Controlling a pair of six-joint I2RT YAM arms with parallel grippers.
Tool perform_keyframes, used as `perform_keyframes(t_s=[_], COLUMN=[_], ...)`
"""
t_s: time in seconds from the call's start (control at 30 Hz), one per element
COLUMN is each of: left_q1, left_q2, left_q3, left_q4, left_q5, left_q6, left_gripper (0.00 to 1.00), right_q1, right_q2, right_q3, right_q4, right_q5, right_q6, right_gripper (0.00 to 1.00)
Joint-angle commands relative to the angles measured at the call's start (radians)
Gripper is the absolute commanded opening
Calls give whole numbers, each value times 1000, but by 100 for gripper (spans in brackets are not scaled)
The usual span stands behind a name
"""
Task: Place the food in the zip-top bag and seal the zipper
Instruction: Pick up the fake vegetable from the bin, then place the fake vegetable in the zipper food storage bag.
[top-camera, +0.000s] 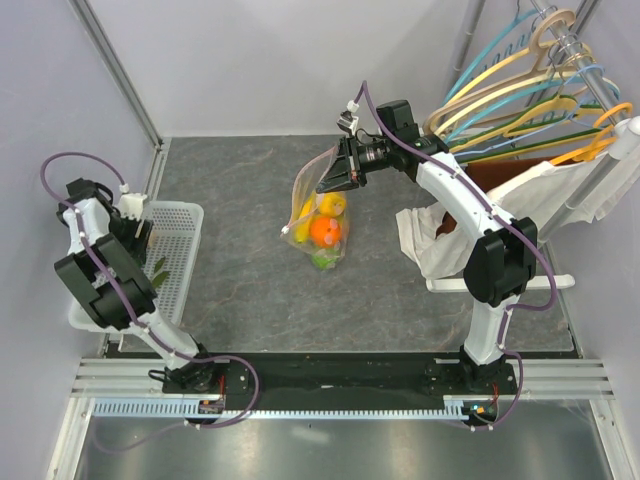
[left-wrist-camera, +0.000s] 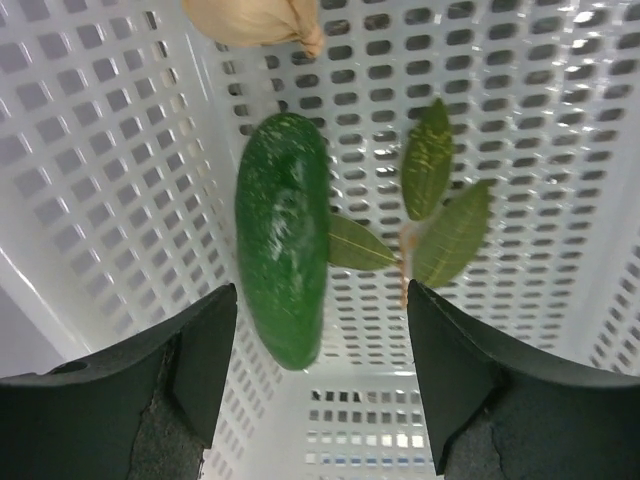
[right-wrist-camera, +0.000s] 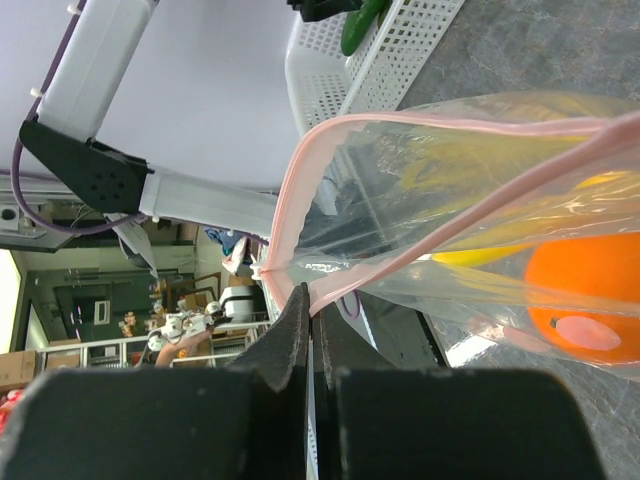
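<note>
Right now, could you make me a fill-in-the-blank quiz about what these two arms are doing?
1. The right gripper is shut on the pink zipper of the clear ____.
2. Inside it, the round fruit is coloured ____.
3. The left gripper hangs open over a white ____.
4. Beneath that gripper lies a long fruit coloured ____.
Missing words: bag; orange; basket; green.

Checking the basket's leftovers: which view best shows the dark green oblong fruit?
Left wrist: the dark green oblong fruit lies large and clear in the white mesh plastic basket. Top external shows only a green sliver; right wrist, a distant green bit.
</note>
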Motion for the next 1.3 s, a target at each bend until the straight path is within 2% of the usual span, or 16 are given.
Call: perform_keyframes(t_s=[0.0,0.3,0.6,0.77,0.87,0.9,0.97,1.0,1.07,1.1,1.17,1.2,1.23,1.27], left_q1=[5,2,-18,-37,-64,-89,-128,-171,-217,-270,-345,-434,-483,-531], left_q2=[51,137,156,88,33,-5,-31,-51,-76,-106,-146,-182,-247,-289], left_q3=[5,-10,-48,13,175,286,420,561,683,776,801,759,711,659], left_q4=[91,109,103,23,-134,-220,-317,-389,-406,-396,-238,-140,69,198], left_q5=[-77,-77,-28,48,208,312,422,558,697,825,938,961,980,986], left_q6=[82,74,53,33,-7,-40,-71,-108,-189,-305,-466,-630,-706,-772], left_gripper=[74,72,63,39,29,28,26,24,20,16,16,19,22,25], right_q1=[4,4,3,4,6,6,4,3,9,9,12,14,15,18], right_q2=[-26,-17,-18,-15,-15,-14,-12,-10,-9,-9,-7,-7,-7,-7], right_q3=[23,21,17,24,18,17,12,12,18,21,29,34,35,37], right_q4=[9,9,1,-2,-1,-2,-1,-2,-2,-2,-2,-1,-2,-1], right_q5=[-19,-15,-15,-15,-13,-13,-12,-12,-10,-9,-10,-10,-10,-10], right_q6=[-24,-22,-28,-27,-27,-28,-27,-27,-27,-27,-28,-28,-30,-28], right_gripper=[0,0,0,0,0,0,0,0,0,0,0,0,0,0])
